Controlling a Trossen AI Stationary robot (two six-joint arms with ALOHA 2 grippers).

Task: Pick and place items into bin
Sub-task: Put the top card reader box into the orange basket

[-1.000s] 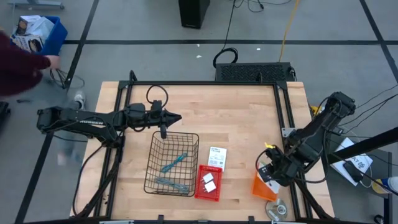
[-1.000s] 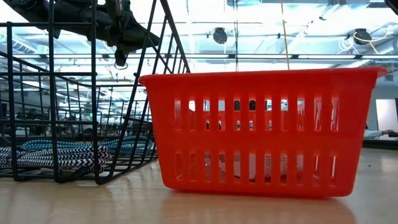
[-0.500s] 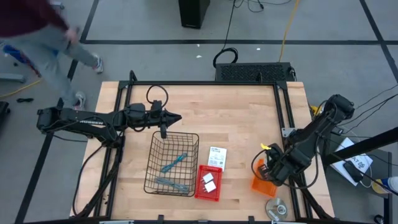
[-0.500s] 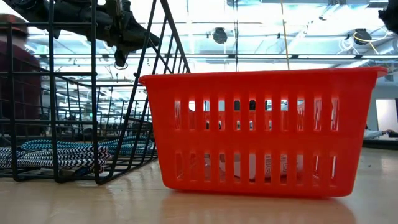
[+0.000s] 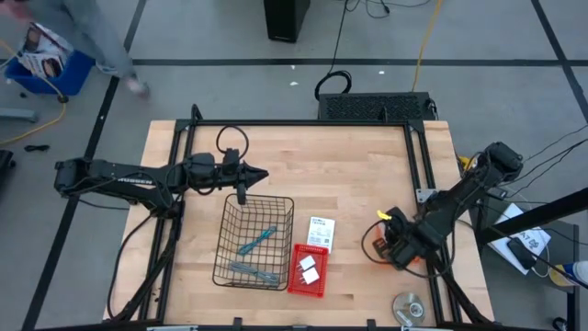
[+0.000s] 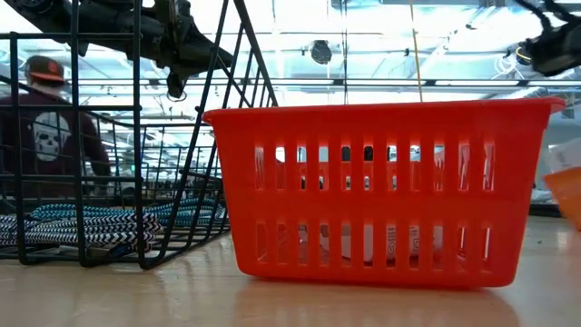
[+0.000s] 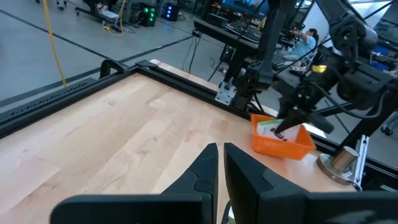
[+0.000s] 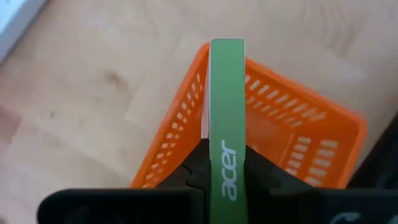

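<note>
Table (image 5: 358, 175): pale wood planks with a black metal frame around its edge.
Room: grey floor marked with dark lines; a black case stands beyond the table's far side. A person (image 6: 50, 127) in a cap and a dark shirt with a skull print shows behind the wire basket in the low view.
Wire basket (image 5: 231, 265): black, on the table's near left part, with two teal and grey bundles of braided cord lying inside.
Red basket (image 5: 296, 283): just right of the wire basket, touching or nearly so, with two white blocks (image 5: 308, 268) in it.
White cards (image 5: 320, 232): flat on the wood just beyond the red basket.
Orange bin (image 7: 283, 138): on the table's right side, under the right gripper.
Silver disc (image 5: 409, 308): near the table's front right corner.
Right gripper (image 8: 225, 168): pinches a green and white card (image 8: 226, 93) printed "acer", held edge-on directly above the orange bin's open top.
Left gripper (image 7: 221, 163): fingers pressed together, holding nothing, hanging over the far edge of the wire basket.
</note>
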